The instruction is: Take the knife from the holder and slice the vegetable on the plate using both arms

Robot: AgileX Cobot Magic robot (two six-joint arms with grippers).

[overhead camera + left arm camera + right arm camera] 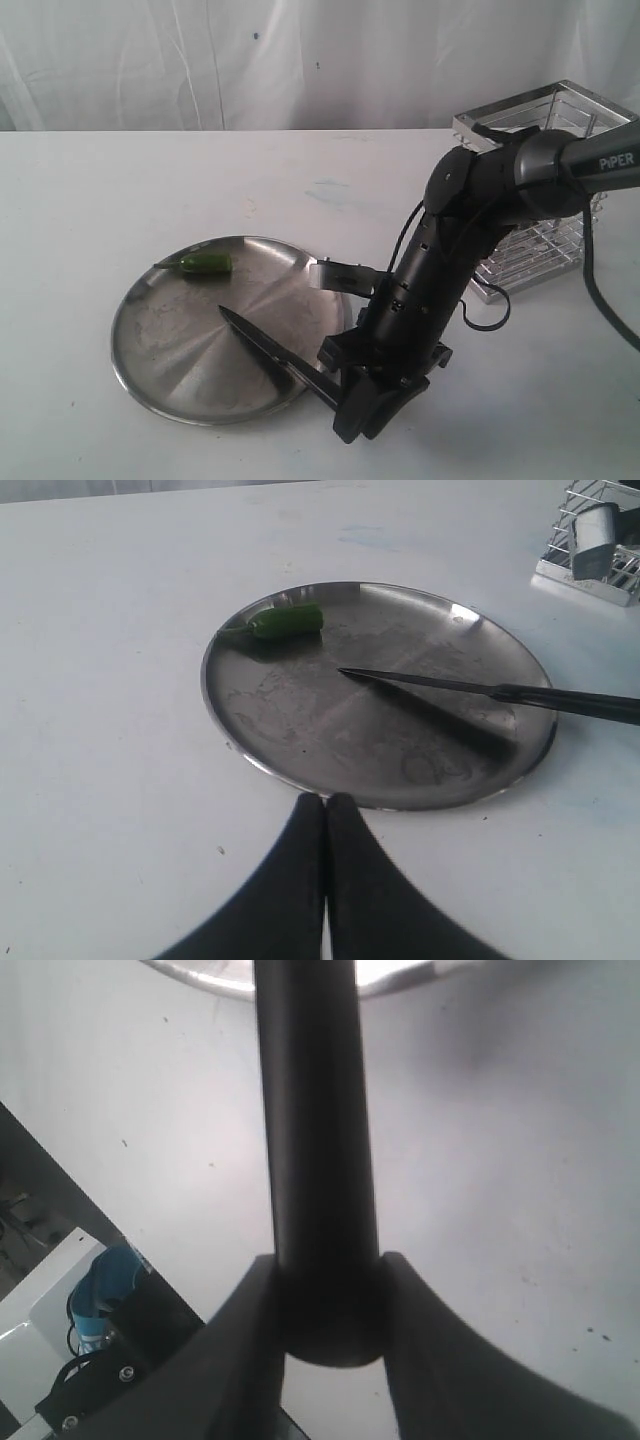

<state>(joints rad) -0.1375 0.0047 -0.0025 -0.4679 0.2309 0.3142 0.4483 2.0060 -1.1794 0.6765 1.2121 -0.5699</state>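
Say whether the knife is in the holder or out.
Out. The right claw grips the knife by its handle, blade over the plate; the holder stands apart.

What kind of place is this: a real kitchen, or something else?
Probably a robot test bench, not a kitchen: bare white table, white curtain behind, and the right gripper holding a knife over a steel plate.

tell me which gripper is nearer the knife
Right. The right gripper grips the knife by its handle; the left gripper, shut and empty, sits outside the plate rim, clear of the blade.
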